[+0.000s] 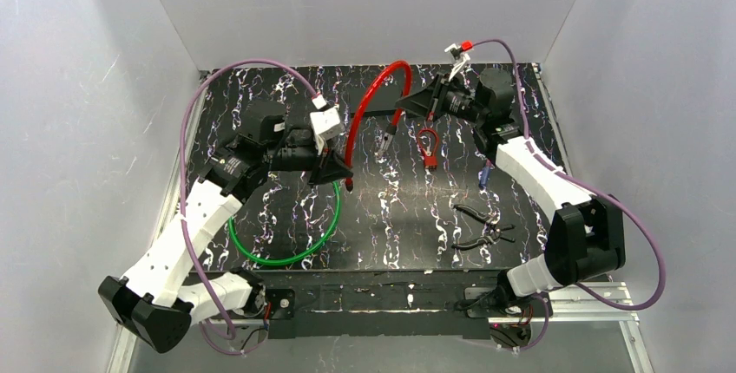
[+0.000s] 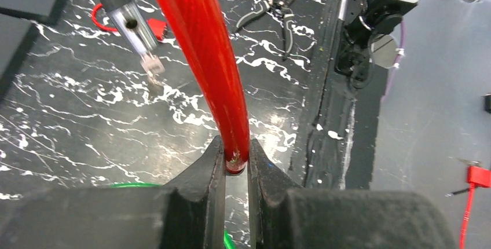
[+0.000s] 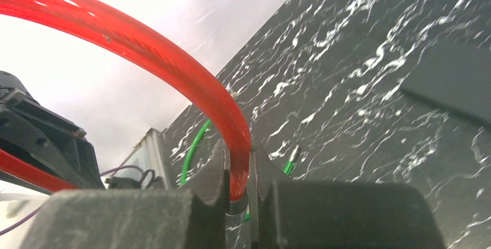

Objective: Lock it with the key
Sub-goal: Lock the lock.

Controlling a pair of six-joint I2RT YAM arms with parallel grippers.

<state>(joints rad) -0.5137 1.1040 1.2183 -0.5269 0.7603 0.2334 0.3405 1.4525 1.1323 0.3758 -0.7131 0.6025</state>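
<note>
The black marbled table (image 1: 408,217) lies under both of your hands. Above it the red cable lock (image 1: 360,113) rises in a tall arch that runs from one hand to the other.

Your left hand (image 2: 235,150) is clenched on one end of that cable. The red tube sits squeezed between the two fingers, and its cut tip shows just inside them. Your right hand (image 3: 237,159) is clamped on the cable near its other end, with the red tube pinched between both fingers and curving up and away to the left of that hand.

A green cable (image 1: 286,260) lies in a loose ring on the table, below and just behind the left hand. In the right wrist view it shows past the right hand's fingertips.

A pair of pliers (image 1: 482,225) rests flat on the table, well apart from both hands and nearer the right arm's base. A small red loop (image 1: 428,146) lies on the table just below the right hand.

The lock barrel (image 2: 124,14), a short silver cylinder, hangs off the table ahead of the left hand, beside the cable. A small silver key (image 2: 151,63) sticks out of its lower end, pointing at the table.
</note>
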